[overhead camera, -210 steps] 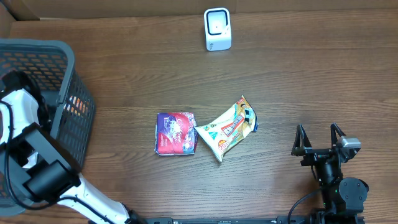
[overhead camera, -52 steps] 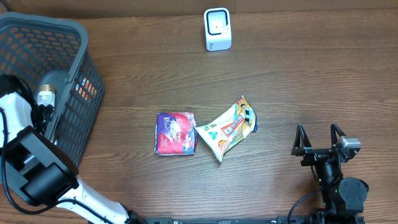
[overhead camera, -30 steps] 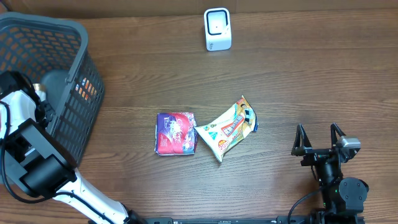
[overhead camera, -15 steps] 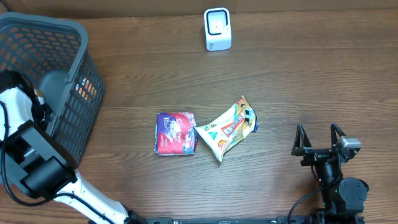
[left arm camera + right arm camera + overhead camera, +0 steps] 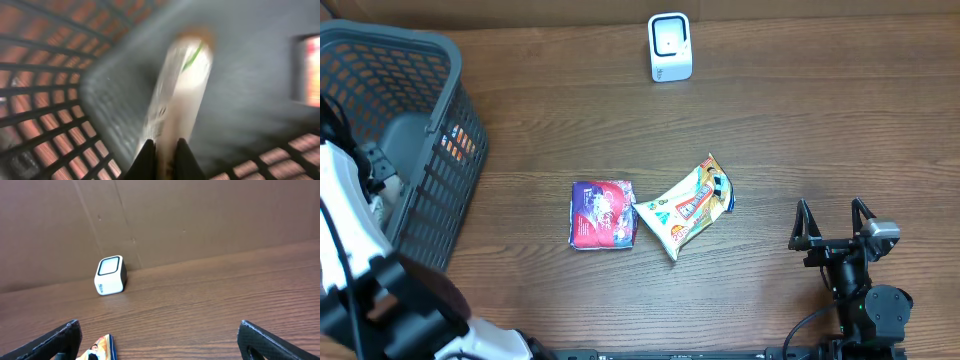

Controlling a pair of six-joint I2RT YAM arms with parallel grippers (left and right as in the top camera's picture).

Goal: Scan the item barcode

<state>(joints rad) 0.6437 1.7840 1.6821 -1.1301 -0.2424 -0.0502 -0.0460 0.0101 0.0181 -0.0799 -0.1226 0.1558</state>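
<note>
Although motion blurs the left wrist view, the left gripper [image 5: 164, 143] shows its two dark fingers drawn close together, pinching the near end of a pale bottle [image 5: 182, 85]. The bottle runs straight away from the jaws, deep inside the basket [image 5: 438, 190], with its far end capped in tan. It is slim and rounded, whitish, with a green streak on the label.

The basket is grey plastic, with walls of open square lattice and a smooth solid floor. Reddish wood shows through its holes. Right of the basket, on the dark grained table [image 5: 820, 120], lie a squarish purple foil packet [image 5: 602, 214] and, touching it, a crumpled yellow snack bag [image 5: 688, 205]. Farther right of the basket, near the back edge, stands a small white scanner [image 5: 670, 47], boxy with rounded corners. Farthest from the basket, the right gripper [image 5: 832, 222] has its black fingers spread wide, gripping nothing.
</note>
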